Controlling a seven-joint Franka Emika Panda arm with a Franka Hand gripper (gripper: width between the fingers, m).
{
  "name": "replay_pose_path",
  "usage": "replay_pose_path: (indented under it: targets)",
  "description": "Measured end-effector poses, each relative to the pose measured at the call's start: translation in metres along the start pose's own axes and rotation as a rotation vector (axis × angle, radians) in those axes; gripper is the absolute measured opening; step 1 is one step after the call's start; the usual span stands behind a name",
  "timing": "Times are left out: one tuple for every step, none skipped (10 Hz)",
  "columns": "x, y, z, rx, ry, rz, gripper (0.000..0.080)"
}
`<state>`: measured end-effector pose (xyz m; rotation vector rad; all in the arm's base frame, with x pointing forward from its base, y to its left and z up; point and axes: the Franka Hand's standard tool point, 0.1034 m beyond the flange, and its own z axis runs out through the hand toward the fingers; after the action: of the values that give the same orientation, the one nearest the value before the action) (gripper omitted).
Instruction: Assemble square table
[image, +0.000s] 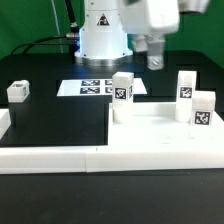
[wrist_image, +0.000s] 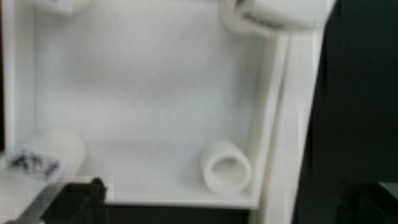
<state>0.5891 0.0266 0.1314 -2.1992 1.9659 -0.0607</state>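
The white square slab (image: 155, 128) lies at the exterior view's right with three white tagged leg blocks standing on it: one (image: 122, 90), one (image: 186, 86) and one (image: 203, 109). A fourth leg block (image: 18, 90) lies loose on the black table at the exterior view's left. My gripper (image: 155, 62) hangs in the air above the slab's near side, open and empty. The wrist view looks down on the slab (wrist_image: 160, 90), blurred, with leg blocks at three corners and a round socket (wrist_image: 222, 166) without a leg. The gripper (wrist_image: 228, 205) holds nothing.
The marker board (image: 95, 88) lies in front of the robot base (image: 103, 35). Long white border bars run along the front (image: 60, 157) and at the exterior view's left edge (image: 5, 122). Black table (image: 60, 115) lies between them.
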Motion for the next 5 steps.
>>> replay_pose_path:
  targets:
    - [0.0175,0.0076,-0.0047,-0.001,0.005,-0.136,0.0649]
    - [0.0224,0.0111,-0.0042,0.0,0.015,-0.227,0.0649]
    - [0.0216,0.0111,-0.0035,-0.002,0.015,-0.308,0.0649]
    - [0.022,0.0112,-0.0035,-0.002,0.015,-0.381,0.0649]
    - [0.0222,0.0113,-0.0034,-0.003,0.015,-0.461,0.0649]
